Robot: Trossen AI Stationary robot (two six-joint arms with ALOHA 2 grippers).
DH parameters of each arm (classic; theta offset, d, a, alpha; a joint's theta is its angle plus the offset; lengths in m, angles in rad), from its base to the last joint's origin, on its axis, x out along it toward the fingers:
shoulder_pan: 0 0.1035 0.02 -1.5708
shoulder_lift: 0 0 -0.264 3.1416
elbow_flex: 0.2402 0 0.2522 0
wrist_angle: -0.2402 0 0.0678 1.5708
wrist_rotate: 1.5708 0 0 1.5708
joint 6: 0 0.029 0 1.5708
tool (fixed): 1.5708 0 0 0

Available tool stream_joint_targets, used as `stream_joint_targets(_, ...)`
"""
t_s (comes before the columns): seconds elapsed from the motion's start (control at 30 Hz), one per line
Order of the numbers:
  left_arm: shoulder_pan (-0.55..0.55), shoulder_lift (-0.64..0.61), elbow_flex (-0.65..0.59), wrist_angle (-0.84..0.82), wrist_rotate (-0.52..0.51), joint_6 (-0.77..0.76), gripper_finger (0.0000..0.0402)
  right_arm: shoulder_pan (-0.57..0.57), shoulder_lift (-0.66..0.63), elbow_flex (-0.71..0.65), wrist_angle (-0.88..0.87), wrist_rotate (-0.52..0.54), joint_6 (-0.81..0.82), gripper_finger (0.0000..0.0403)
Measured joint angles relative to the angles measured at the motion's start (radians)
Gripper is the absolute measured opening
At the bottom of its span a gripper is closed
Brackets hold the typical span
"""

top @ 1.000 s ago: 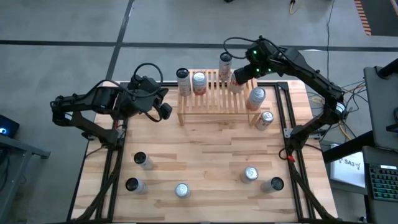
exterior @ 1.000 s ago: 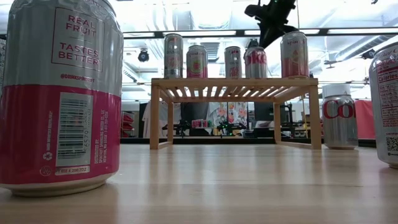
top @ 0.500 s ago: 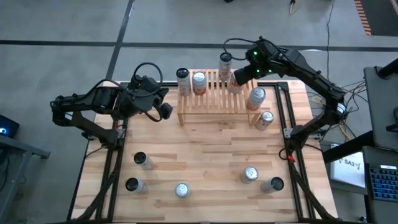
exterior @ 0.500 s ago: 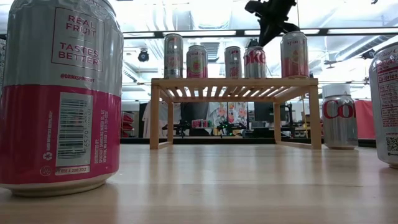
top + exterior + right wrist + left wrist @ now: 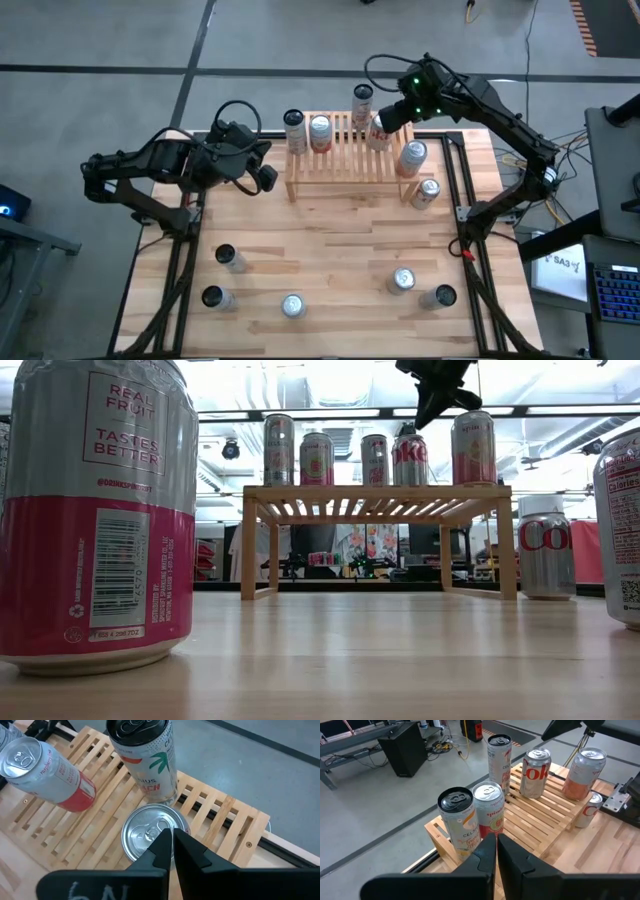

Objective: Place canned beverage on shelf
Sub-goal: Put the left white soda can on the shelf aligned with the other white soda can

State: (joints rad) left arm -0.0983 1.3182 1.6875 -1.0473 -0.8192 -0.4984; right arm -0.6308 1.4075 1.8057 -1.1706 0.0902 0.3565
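Right gripper point(image 5: 388, 116), fingers together and empty, hangs over the shelf point(image 5: 340, 168) at its 2 o'clock corner, directly above the Coke can point(image 5: 155, 832) standing there. You've got the tall Celsius can point(image 5: 142, 757) just beside it and three more cans along the slats. Left gripper point(image 5: 262, 177), also pinched together, waits off the shelf's 9 o'clock end. Loose cans point(image 5: 403, 281) stand scattered on the table point(image 5: 330, 250).
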Motion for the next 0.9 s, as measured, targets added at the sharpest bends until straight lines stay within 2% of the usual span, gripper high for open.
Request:
stream_joint_targets(0.37,0.0,0.0,0.0,0.0,0.057,0.0,0.0,0.025,-0.003,-0.001,0.0,-0.019,0.011,0.0011)
stream_joint_targets(0.7,-0.001,0.0,0.0,-0.03,0.313,0.011,0.0,0.063,-0.061,-0.001,0.032,-0.019,0.01,0.0011)
stream_joint_targets(0.9,0.0,0.0,0.0,-0.1,0.461,-0.081,0.0,0.064,-0.092,-0.001,0.092,-0.018,0.006,0.0011)
